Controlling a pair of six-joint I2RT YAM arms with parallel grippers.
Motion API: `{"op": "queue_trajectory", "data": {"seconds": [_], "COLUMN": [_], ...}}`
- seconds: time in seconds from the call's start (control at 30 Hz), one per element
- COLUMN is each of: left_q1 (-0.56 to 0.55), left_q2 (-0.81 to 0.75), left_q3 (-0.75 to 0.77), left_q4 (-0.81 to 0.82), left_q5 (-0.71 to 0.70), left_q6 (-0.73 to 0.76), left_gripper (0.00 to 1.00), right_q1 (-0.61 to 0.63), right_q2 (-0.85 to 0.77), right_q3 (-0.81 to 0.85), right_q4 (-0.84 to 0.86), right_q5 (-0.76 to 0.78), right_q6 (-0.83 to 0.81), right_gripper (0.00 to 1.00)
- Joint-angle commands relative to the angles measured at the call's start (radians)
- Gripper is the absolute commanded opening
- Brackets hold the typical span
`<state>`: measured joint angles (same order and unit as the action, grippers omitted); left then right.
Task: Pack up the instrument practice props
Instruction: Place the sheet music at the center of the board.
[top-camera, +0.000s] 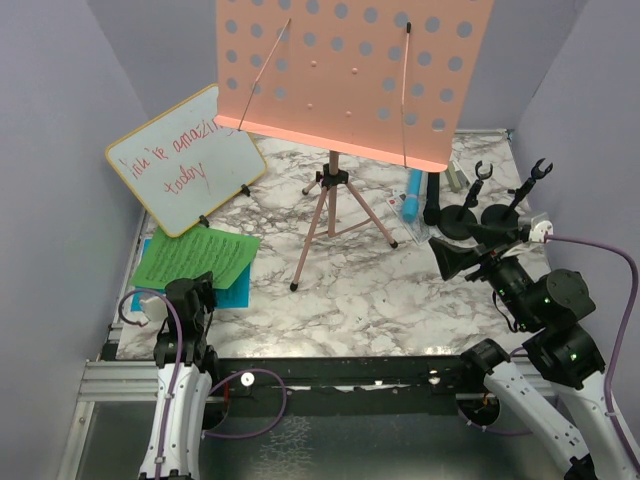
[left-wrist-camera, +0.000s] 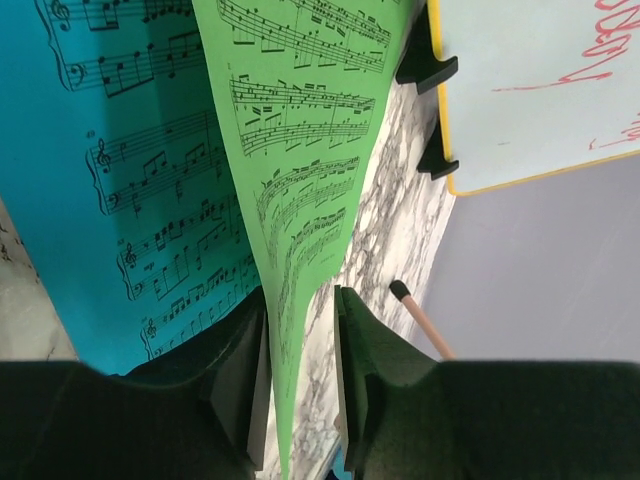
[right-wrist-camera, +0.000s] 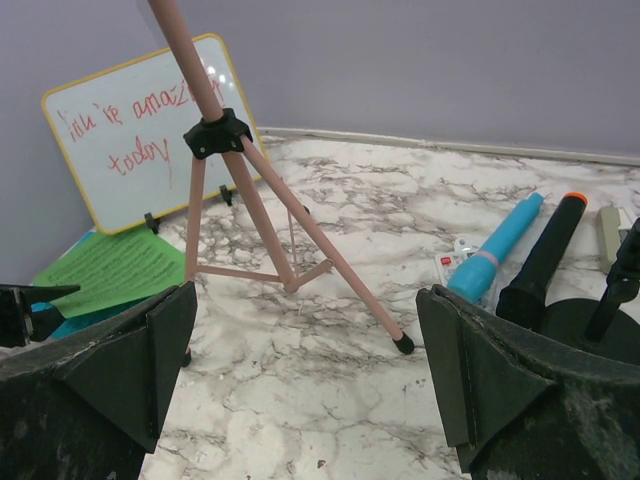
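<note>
Green music sheet (left-wrist-camera: 290, 120): your left end effector (left-wrist-camera: 301, 310) is straddling it, jaws slightly apart, sheet stretching toward 12 o'clock.

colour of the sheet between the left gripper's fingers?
It's the green sheet, printed with black music notation; left wrist view shows it best.

Marble table (top-camera: 400, 310) carries tripod (top-camera: 331, 183), music sheets (top-camera: 195, 256), whiteboard (top-camera: 185, 160), microphones (top-camera: 413, 192), mic holders (top-camera: 458, 222)
</note>
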<state>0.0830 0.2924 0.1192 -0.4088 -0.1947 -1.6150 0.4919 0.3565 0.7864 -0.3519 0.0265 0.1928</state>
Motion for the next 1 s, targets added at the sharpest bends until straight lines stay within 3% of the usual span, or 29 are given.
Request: {"op": "queue_trajectory", "data": {"seconds": [0.0,0.4,0.63,0.83,0.97], "left_q1": [-0.003,-0.004,-0.004,-0.005,-0.004], "left_q2": [-0.014,0.034,0.022,-0.039,-0.019], "left_q3": [-0.011,0.093,0.239,0.282,0.297], "left_q4": [-0.069,-0.137,-0.37,-0.445,-0.413], "left_q5": [0.093,0.257,0.211,0.237,0.239], "left_q6": [0.029,0.174,0.403,0.431,0.472], "left_gripper": [0.36,0.41,0.46,0.49,0.5], "right_q1": [0.01,0.016,0.018,0.025,0.027], "right_q2": [-0.017,-0.027,-0.027,-0.025,-0.022], "right_q3": [-0.008,-0.01,-0.01,-0.013,-0.013], "right_q4": [0.011,0.012,0.014,0.019,0.022], "right_q5": [0.024,0.028,0.026,0.022,0.016], "right_q6": [-0.013,-0.016,-0.016,-0.016,-0.016], "right_gripper": [1.0,1.0,1.0,1.0,1.0]}}
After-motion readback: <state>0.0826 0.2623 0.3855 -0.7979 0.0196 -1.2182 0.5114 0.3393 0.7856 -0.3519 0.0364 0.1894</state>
